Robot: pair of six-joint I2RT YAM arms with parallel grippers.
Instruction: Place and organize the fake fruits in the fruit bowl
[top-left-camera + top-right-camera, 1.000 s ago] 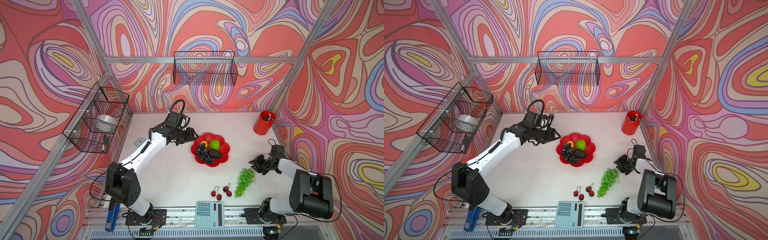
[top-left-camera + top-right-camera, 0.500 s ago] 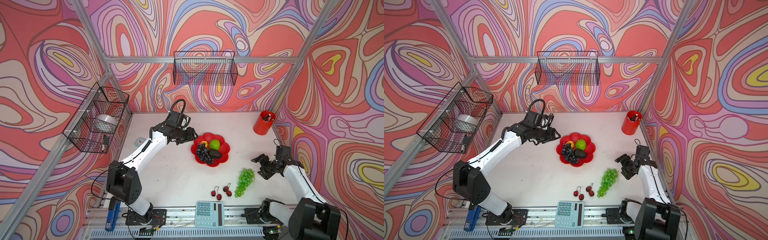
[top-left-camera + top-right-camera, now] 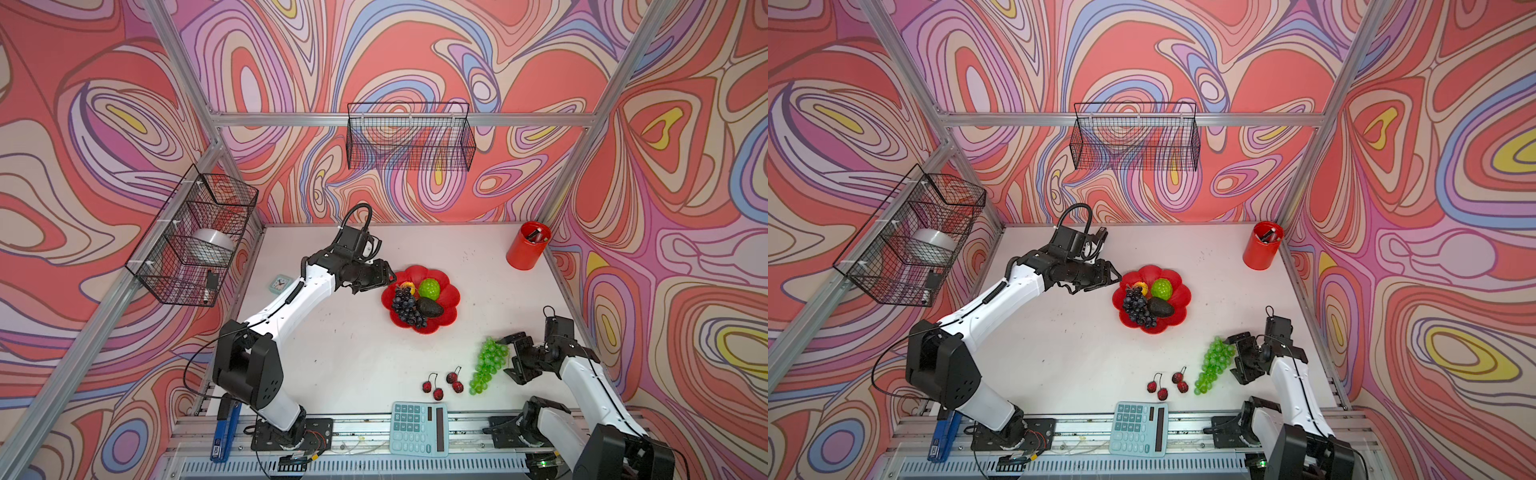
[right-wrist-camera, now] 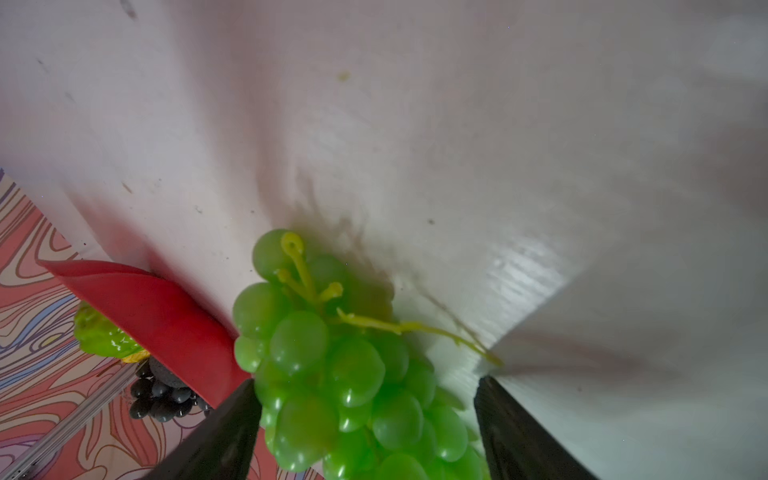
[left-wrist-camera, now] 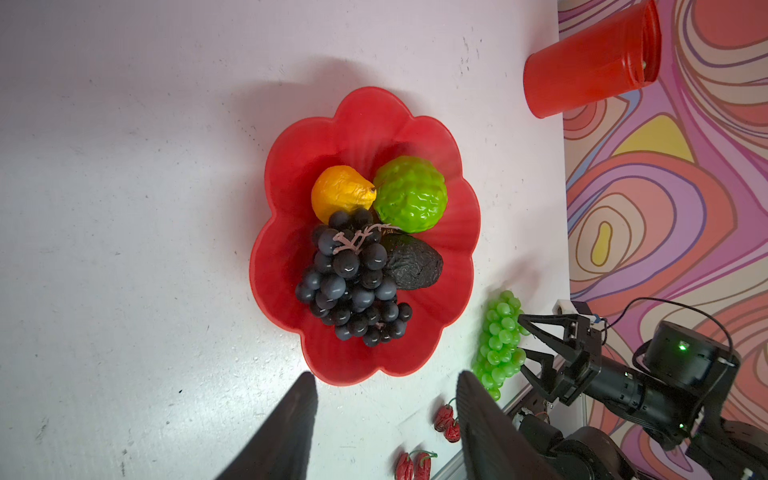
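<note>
- In both top views the right gripper is spread wide and grips nothing. The translucent green plastic grape bunch lies on the table at its fingertips, stem end toward the scalloped glossy red fruit bowl.
- Left wrist view: the left gripper, half open and empty, hangs at the fruit bowl's near rim, with the bunch well beyond.
- Right wrist view: the bunch sits between the right gripper's fingers, so the right arm is nearer.
</note>
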